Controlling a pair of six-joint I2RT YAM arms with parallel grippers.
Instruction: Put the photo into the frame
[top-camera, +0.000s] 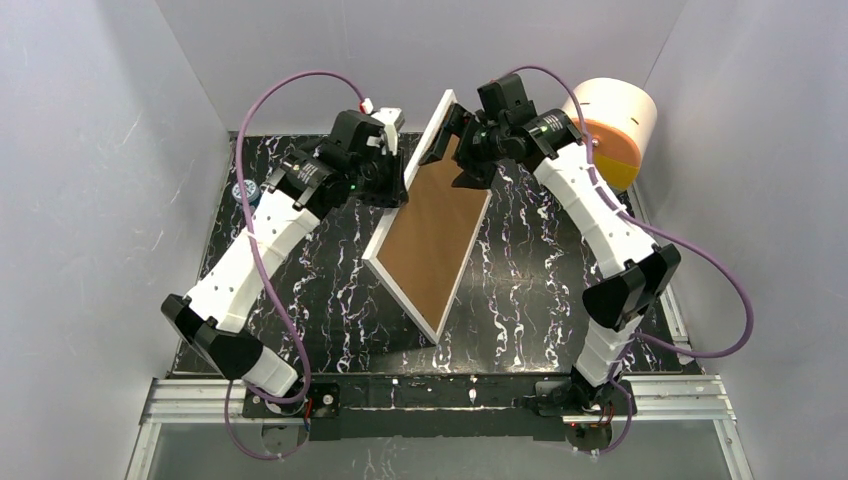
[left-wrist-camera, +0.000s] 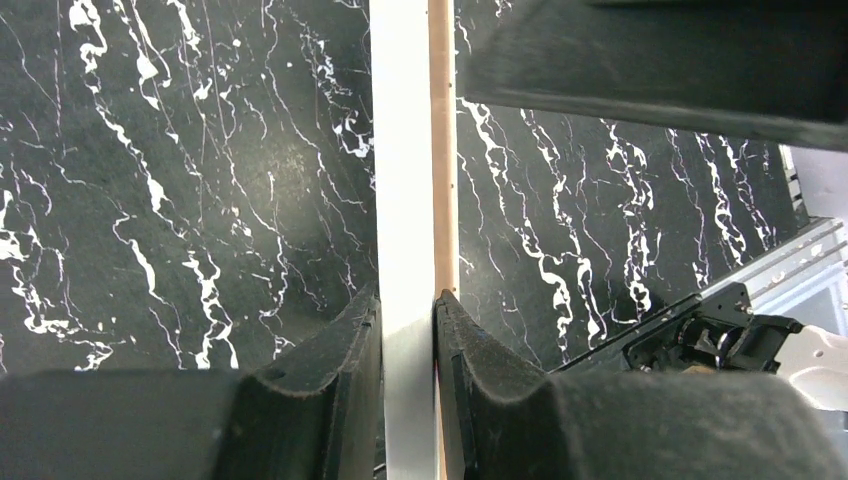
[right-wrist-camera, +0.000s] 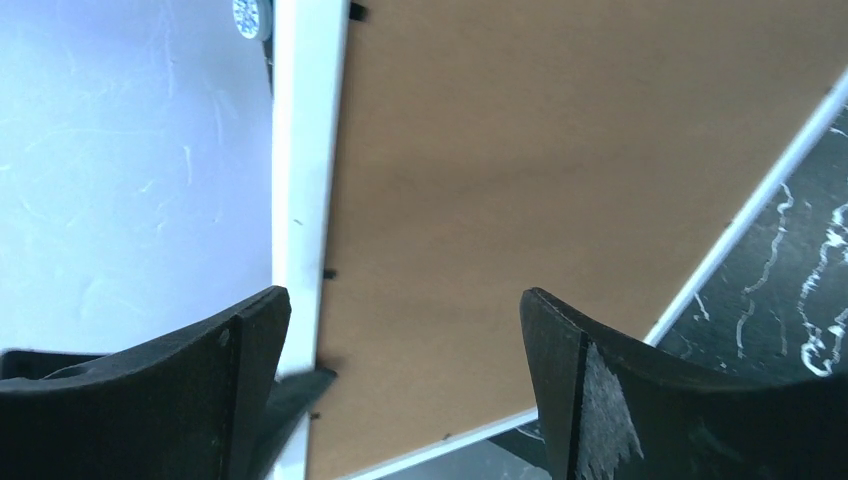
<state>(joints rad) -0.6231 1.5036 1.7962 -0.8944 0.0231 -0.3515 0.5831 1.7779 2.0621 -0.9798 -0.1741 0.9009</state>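
Top external view: the frame (top-camera: 430, 240) is held tilted above the table (top-camera: 320, 290), brown back outward, its rim pinched by the left gripper (left-wrist-camera: 408, 300), the right gripper (right-wrist-camera: 405, 300) spread wide; the photo is nowhere seen, so insertion is judged unconfirmed.

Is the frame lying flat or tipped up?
Tipped up: the frame leans, brown back showing, rim clamped by the left pincer.

A: Work surface?
B: Black tabletop (top-camera: 520, 290) with white marble veining, pale grey walls (top-camera: 90, 200) around it. Aluminium rail (top-camera: 200, 400) along the near edge.
A: Loose items?
B: White drum (top-camera: 612, 108) with an orange end, far right corner. Small round blue-and-white disc (top-camera: 243, 190) at the far left edge.
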